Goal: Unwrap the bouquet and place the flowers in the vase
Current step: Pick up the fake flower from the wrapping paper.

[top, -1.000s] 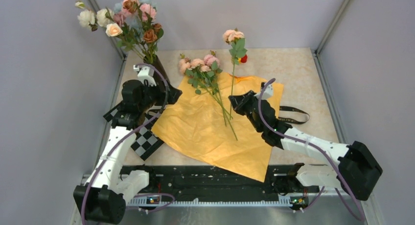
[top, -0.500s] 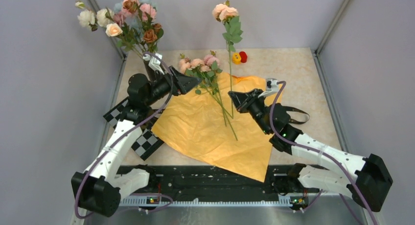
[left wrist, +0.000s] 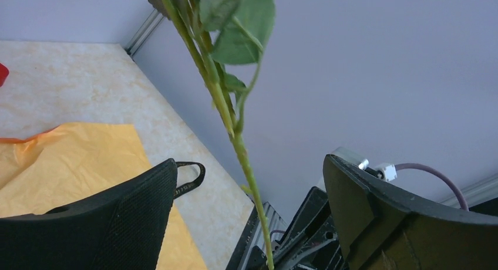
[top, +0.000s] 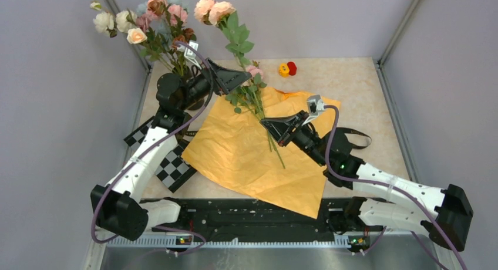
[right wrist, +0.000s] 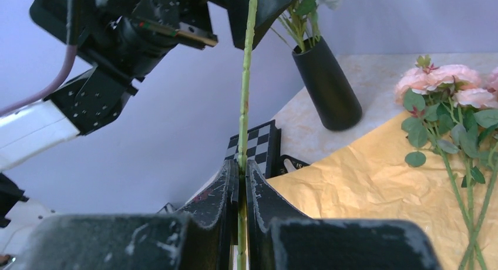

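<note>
Flowers (right wrist: 446, 82), small pink and peach artificial roses with green leaves on thin green stems, lie loose on an unfolded sheet of shiny orange wrapping paper (top: 246, 158), heads toward the far side, stem ends toward the arms. 1 further stem (right wrist: 245, 76) is held off the paper: right gripper (right wrist: 241, 170) is clamped on its lower part, both jaws pressed against it. This stem rises tilted toward the far left, leaves midway, 2 peach heads (top: 211, 10) at top. Left gripper (left wrist: 249, 170) stands wide apart; the stem passes through the gap between its 2 fingers (left wrist: 117, 223), touching neither in the wrist view. Tall, narrow, glossy black cylindrical vase (right wrist: 327, 85) stands upright on the beige stone-pattern table (top: 352, 88) at far left, just beyond the paper's corner, with a taller bunch of white and pink flowers (top: 147, 23) in it. From overhead the left arm covers most of the vase, so how near the left gripper is to its mouth is unclear. Peach heads sit just right of that bunch. Long black ribbon (top: 352, 138) lies on the table at the paper's right edge, beside the right arm. Black-and-white checkerboard card (top: 170, 173) lies at the paper's left corner, under the left arm. 2 small loose objects, 1 yellow (top: 283, 69) and 1 red (top: 292, 67), touch each other on the table beyond the paper's far edge.
</note>
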